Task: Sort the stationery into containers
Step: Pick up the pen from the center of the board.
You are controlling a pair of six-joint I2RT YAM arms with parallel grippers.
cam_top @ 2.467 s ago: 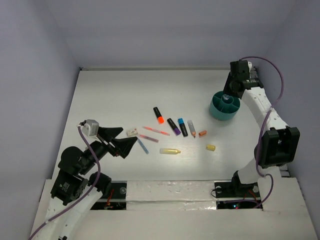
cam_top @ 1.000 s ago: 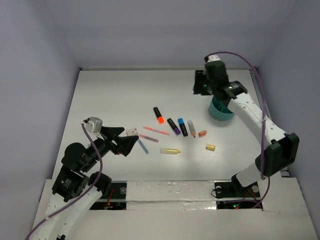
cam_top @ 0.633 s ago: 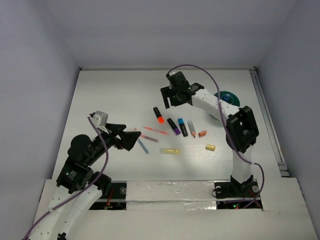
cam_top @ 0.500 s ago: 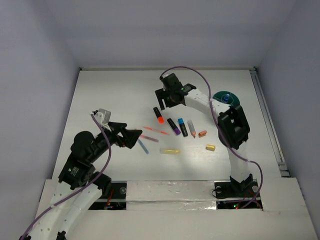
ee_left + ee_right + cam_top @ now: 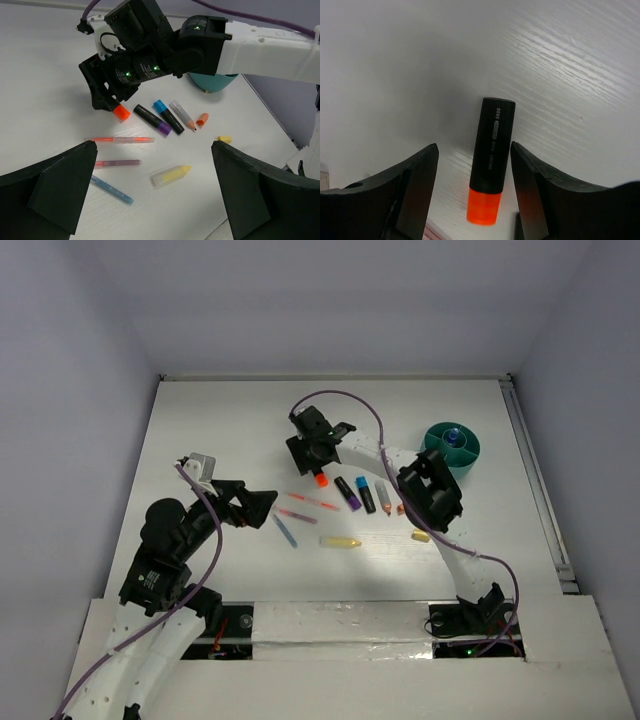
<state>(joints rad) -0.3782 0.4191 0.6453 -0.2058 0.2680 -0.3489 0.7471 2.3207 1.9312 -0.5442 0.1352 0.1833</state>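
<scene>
The light in the top view is bright, soft and even, and it seems to come from above. The white table (image 5: 200,430) shines most in the lower middle of the frame, where a pale glare lies beside the yellow marker (image 5: 341,541). Shadows there are short and faint, and the walls turn dimmer toward the upper corners. In the left wrist view the middle is sharp, but the fingers (image 5: 55,190) of the left gripper (image 5: 154,145) in the lower corners are dark, with little detail. In the right wrist view the orange highlighter (image 5: 492,155) is sharp, a grey shadow spreads to its left, and the upper right shows fine bright streaks.
</scene>
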